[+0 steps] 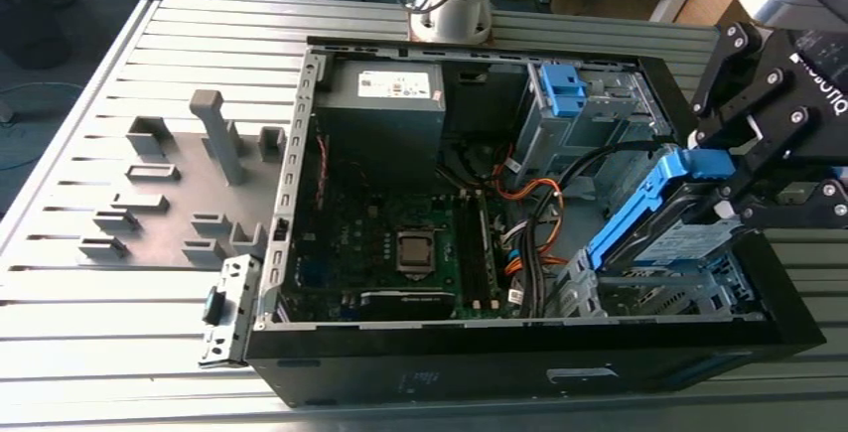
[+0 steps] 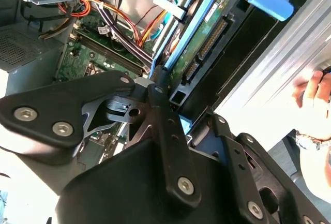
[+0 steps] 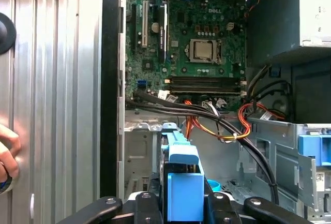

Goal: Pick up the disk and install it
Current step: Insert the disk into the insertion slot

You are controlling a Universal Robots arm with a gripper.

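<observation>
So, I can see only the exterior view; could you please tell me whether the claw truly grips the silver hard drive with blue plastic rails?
Observer: Yes. In the first wrist view the claw is closed on the blue-railed silver hard drive, with a black finger on each side.
Operator: Which face of the drive points away from my camera?
Observer: Its green circuit board, seen in the second wrist view.
Operator: Is anyone near the case?
Observer: A person's hand rests on the ribbed metal table, just outside the black computer case.
</observation>
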